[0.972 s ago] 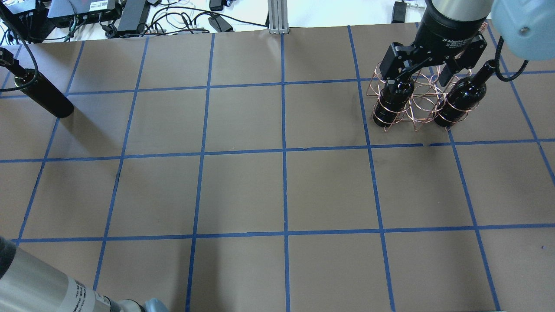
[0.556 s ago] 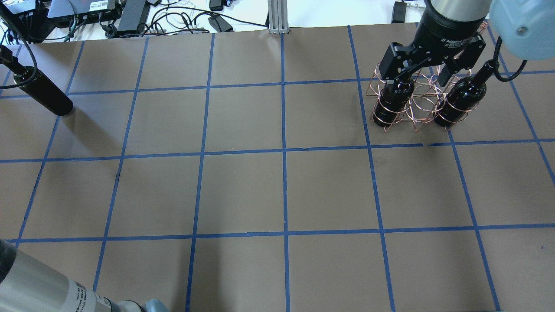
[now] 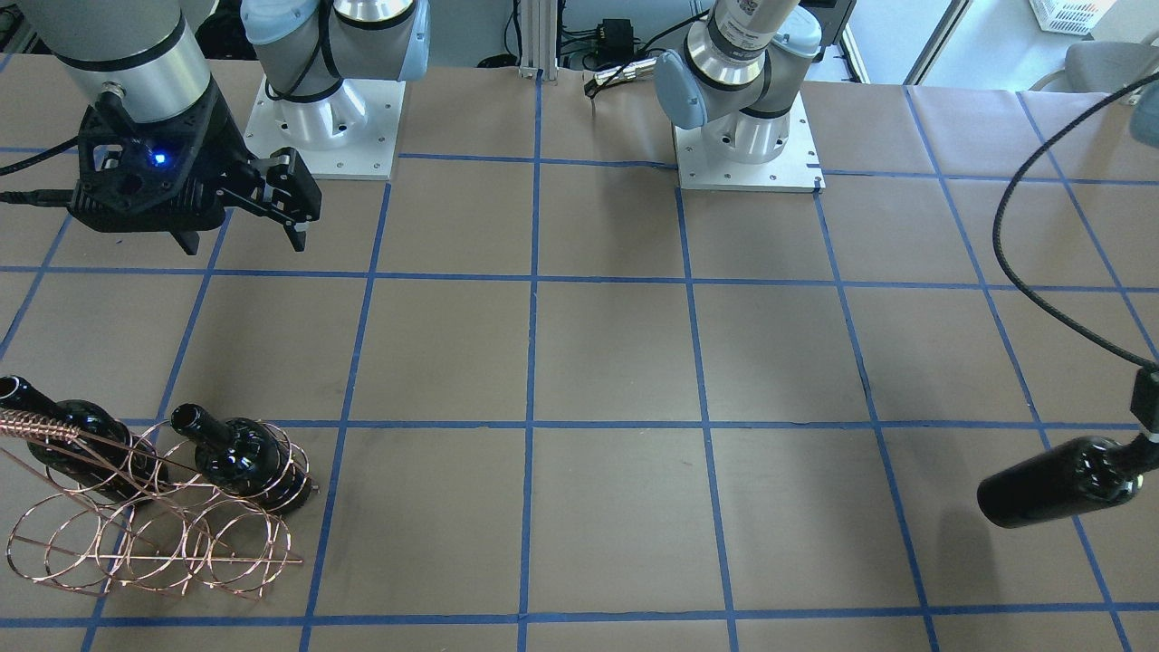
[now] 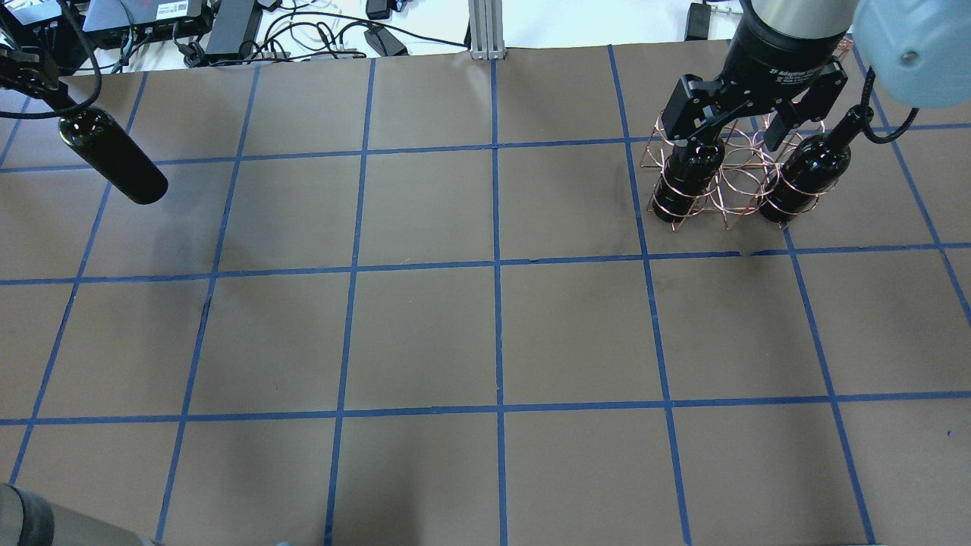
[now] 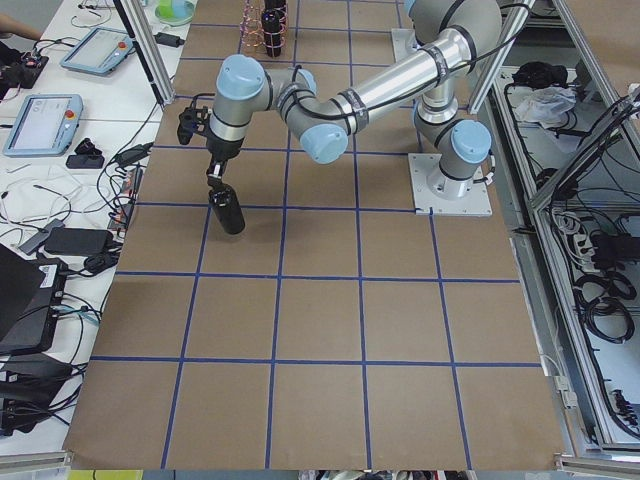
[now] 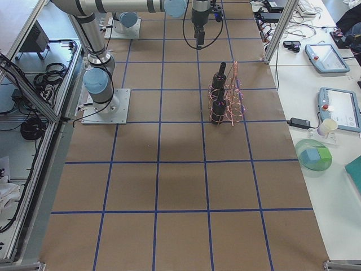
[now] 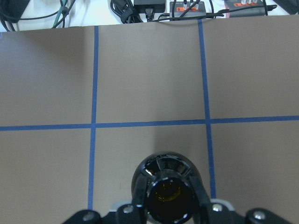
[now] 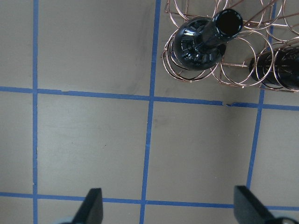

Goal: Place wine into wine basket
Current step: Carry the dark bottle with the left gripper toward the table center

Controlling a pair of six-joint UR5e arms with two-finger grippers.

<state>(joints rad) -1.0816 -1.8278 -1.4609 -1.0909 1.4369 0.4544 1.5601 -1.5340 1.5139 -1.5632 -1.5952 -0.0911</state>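
Note:
My left gripper (image 7: 170,205) is shut on the neck of a near-black wine bottle (image 4: 114,155) and holds it off the table at the far left; the bottle also shows in the front view (image 3: 1055,484) and the left view (image 5: 228,210). The copper wire basket (image 4: 732,182) stands at the far right and also shows in the front view (image 3: 154,543). Two more bottles stand in its outer hoops (image 4: 686,182) (image 4: 808,171); the middle hoops hold nothing. My right gripper (image 4: 732,136) is open and empty above the basket, and the right wrist view (image 8: 168,207) shows its fingers spread wide.
Brown paper with a blue tape grid (image 4: 497,265) covers the table. Cables and electronics (image 4: 227,26) lie beyond the far edge. Both arm bases (image 3: 747,145) stand on the robot's side. A metal post (image 4: 485,30) stands at the far middle edge.
My left gripper has moved right with the bottle, and the left arm's lower link has slid partly out of view at the bottom-left corner. The right gripper has not moved, still open.

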